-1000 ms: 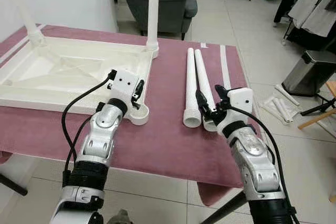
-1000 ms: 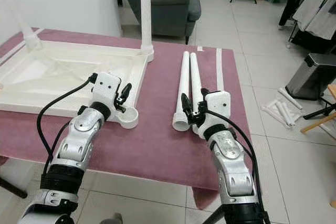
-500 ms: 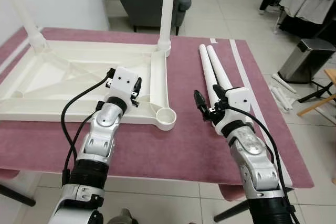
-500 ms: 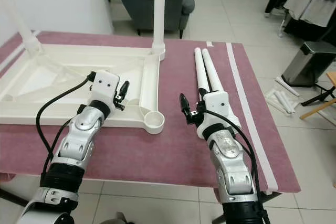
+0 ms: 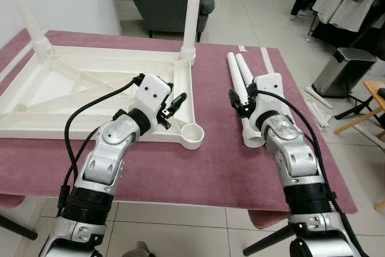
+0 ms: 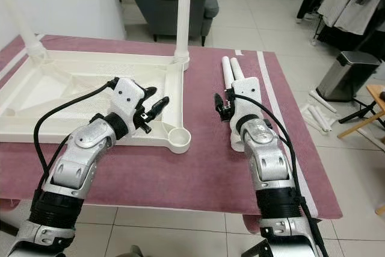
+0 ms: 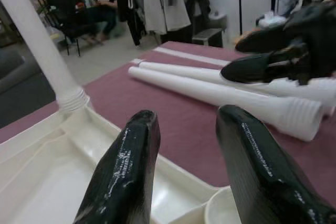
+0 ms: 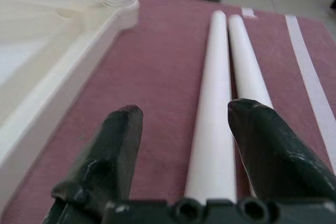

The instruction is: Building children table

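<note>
White plastic tabletop (image 5: 90, 82) lies inverted on the maroon counter (image 5: 198, 167), two legs fitted. Two loose white legs (image 6: 231, 82) lie beside it, uninstalled. Left gripper (image 5: 174, 103) and right gripper (image 6: 221, 105): fingers spread, empty.

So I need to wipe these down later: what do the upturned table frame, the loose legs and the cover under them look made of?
Table frame: likely moulded plastic, cream, ribbed underside. Loose legs: white plastic tubes, matte, threaded ends. Cover: maroon cloth, soft nap.
</note>
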